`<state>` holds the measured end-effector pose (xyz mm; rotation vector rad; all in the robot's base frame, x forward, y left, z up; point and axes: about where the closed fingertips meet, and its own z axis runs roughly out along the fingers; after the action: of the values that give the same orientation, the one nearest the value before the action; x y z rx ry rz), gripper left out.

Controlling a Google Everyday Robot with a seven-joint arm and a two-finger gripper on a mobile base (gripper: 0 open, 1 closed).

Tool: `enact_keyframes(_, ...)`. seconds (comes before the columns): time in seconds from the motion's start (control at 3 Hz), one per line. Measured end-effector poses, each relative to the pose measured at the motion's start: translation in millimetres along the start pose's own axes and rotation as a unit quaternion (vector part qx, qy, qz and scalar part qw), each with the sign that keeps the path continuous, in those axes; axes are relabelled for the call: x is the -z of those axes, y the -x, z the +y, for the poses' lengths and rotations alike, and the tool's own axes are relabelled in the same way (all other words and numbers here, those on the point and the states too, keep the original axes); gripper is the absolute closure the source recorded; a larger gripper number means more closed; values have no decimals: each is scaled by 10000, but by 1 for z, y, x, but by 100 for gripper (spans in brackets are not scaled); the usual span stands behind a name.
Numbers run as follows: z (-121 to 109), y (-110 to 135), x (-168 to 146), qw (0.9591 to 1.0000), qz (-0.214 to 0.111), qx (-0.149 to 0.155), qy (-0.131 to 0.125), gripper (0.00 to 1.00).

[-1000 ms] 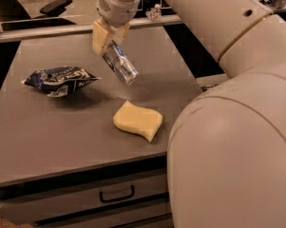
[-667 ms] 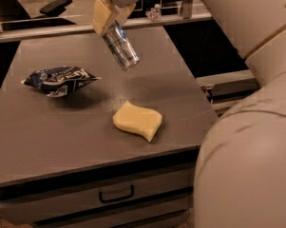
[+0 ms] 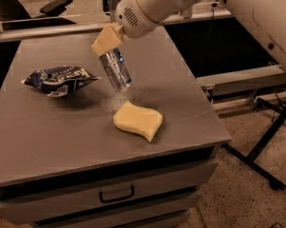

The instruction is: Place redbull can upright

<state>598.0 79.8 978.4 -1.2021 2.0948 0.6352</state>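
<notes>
Snack bag [image 3: 60,78], dark blue w/ white lettering, lies crumpled on the grey cabinet top [image 3: 185,94], well to the left of the yellow sponge [image 3: 138,121] and a bit further back. Next, up and left of the sponge: gripper [image 3: 106,43], tan fingers clamped on the upper end of the redbull can [image 3: 116,70]. The can hangs tilted, top leaning left, silver lower end pointing down-right, just behind the sponge's back edge, not touching it. Can't tell if the lower end meets the cabinet top. The sponge lies flat nr the front-centre of the top. Below it, on the front, a drawer handle [image 3: 116,194]. White arm [image 3: 152,4] runs up and right from the gripper. Far right of the sponge, on the floor: black stand leg [image 3: 256,161].
</notes>
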Motion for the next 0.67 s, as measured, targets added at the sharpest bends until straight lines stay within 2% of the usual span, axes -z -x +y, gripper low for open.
enact_keyframes(0.33,-23,-26,15,9968,-724,196,-265,100)
enact_keyframes(0.67,-53,-22,37,9852,-1531,293,-716,100)
